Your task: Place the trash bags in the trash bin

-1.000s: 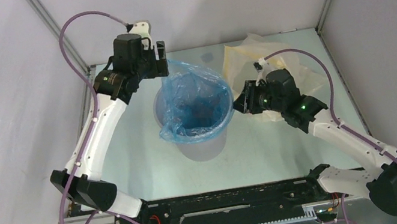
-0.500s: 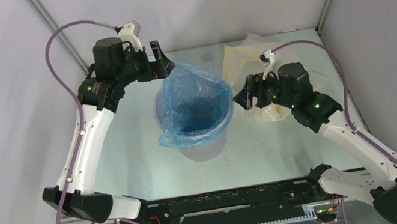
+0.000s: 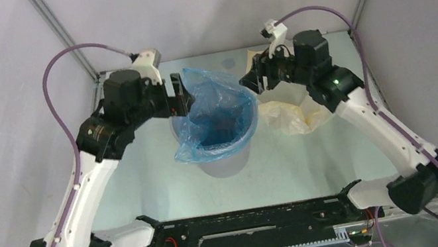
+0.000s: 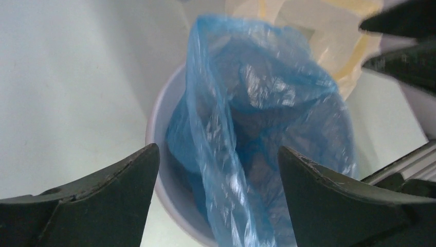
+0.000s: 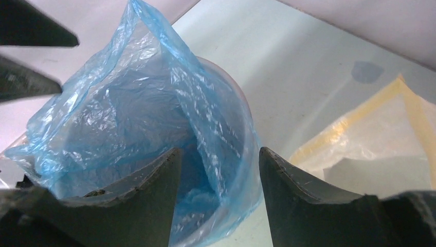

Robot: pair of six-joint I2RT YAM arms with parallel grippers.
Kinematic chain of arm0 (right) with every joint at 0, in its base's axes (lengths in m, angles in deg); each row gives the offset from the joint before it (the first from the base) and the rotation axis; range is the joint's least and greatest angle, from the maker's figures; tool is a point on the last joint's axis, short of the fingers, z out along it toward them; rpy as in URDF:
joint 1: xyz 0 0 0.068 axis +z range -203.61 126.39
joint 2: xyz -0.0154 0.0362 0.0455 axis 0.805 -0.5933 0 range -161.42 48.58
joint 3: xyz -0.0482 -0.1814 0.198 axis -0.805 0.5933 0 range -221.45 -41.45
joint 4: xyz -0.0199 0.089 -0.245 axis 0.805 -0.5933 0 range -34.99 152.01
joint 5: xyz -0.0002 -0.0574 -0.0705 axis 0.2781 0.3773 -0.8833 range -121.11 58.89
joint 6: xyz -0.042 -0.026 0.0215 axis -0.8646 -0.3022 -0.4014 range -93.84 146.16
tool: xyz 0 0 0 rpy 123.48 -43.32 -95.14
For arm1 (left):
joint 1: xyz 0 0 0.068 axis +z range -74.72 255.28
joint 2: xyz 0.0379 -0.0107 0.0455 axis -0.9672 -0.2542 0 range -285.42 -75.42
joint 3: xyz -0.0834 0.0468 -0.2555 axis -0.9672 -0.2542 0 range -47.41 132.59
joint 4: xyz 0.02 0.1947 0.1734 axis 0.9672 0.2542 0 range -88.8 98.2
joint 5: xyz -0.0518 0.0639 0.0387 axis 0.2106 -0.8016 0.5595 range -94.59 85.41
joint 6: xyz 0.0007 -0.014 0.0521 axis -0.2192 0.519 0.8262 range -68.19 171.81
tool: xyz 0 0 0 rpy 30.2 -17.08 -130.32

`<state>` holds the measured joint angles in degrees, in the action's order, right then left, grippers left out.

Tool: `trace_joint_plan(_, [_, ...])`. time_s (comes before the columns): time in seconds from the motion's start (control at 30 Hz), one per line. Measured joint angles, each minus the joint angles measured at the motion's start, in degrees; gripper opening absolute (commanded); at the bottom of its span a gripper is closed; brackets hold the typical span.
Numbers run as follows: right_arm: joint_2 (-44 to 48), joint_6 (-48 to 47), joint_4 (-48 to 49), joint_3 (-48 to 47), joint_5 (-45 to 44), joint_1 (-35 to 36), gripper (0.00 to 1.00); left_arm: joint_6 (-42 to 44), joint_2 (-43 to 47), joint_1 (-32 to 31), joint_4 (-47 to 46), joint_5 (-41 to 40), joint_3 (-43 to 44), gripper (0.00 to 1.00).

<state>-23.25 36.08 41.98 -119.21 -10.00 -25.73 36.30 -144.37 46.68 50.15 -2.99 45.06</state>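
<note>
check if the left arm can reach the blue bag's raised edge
Probably yes. The left gripper is open, and the blue bag has its raised edge standing just ahead of it, above the trash bin rim, with nothing between.

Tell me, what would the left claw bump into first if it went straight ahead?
Probably the thin, crinkly blue plastic bag. Its raised fold stands right in front of the open left claw, sticking up out of the round pale grey plastic bin. Depth is hard to judge here.

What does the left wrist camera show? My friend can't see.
A crinkly blue bag sits in the pale bin, poking above its rim. The left gripper hangs open before it; a yellow bag lies behind.
</note>
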Motion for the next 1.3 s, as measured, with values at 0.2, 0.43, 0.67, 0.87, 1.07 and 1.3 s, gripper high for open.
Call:
trace_joint_plan(0.2, [-10.69, -4.94, -3.17, -9.77, 8.96, -0.28, 0.66, -0.2, 6.82, -6.82, 2.93, -10.34, -6.78, 0.92])
trace_joint_plan(0.43, [-18.23, -10.51, -5.31, -18.82, 17.7, -0.37, 0.74, -1.16, 9.07, -14.32, 5.42, -17.57, -8.52, 0.93])
trace_joint_plan(0.67, [-25.62, -12.2, -6.51, -27.85, 23.91, -0.35, 0.59, -2.62, 8.98, -15.72, 5.88, -20.33, -10.88, 0.84])
trace_joint_plan(0.87, [-28.5, -13.14, -7.82, -31.12, 25.24, 0.96, 0.58, -3.21, 8.02, -15.72, 6.14, -22.01, -10.71, 0.65])
trace_joint_plan(1.07, [-31.3, -15.08, -9.99, -35.26, 23.67, 3.26, 0.31, -3.61, 7.21, -15.76, 7.43, -24.61, -10.71, 0.56])
trace_joint_plan(1.3, [-33.29, -14.88, -11.13, -37.29, 20.39, 3.96, 0.01, -3.56, 8.83, -14.73, 7.28, -25.42, -10.73, 0.37])
